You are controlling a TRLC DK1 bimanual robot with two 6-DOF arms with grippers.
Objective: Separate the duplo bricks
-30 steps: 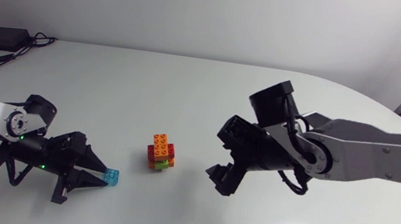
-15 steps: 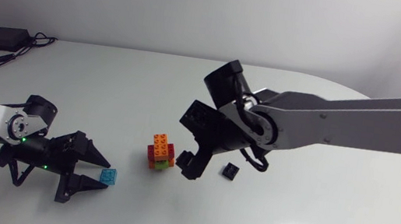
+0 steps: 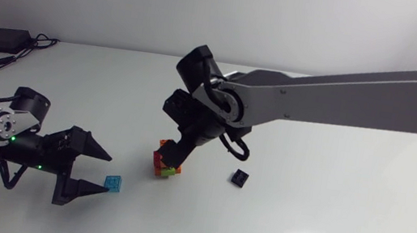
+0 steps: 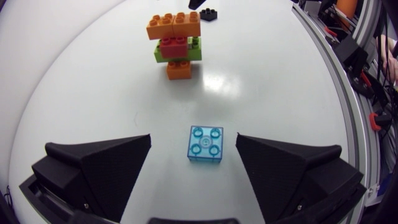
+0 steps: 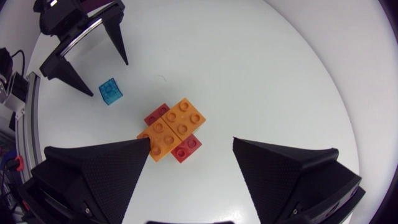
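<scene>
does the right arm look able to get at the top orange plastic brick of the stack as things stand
Probably yes: the open right gripper hangs right above the stack of duplo bricks, with the top orange brick bare below its fingers. The translucent blue brick and small black brick lie apart.

Taking the stack of orange, red and green plastic duplo bricks (image 3: 167, 160) as clock centre from above, the translucent blue square brick (image 3: 112, 182) lies at 8 o'clock, between my left gripper's (image 3: 108, 173) spread tips and touching neither. The small black plastic brick (image 3: 240, 177) lies at 3 o'clock. My right gripper (image 3: 176, 151) hangs over the stack.
</scene>
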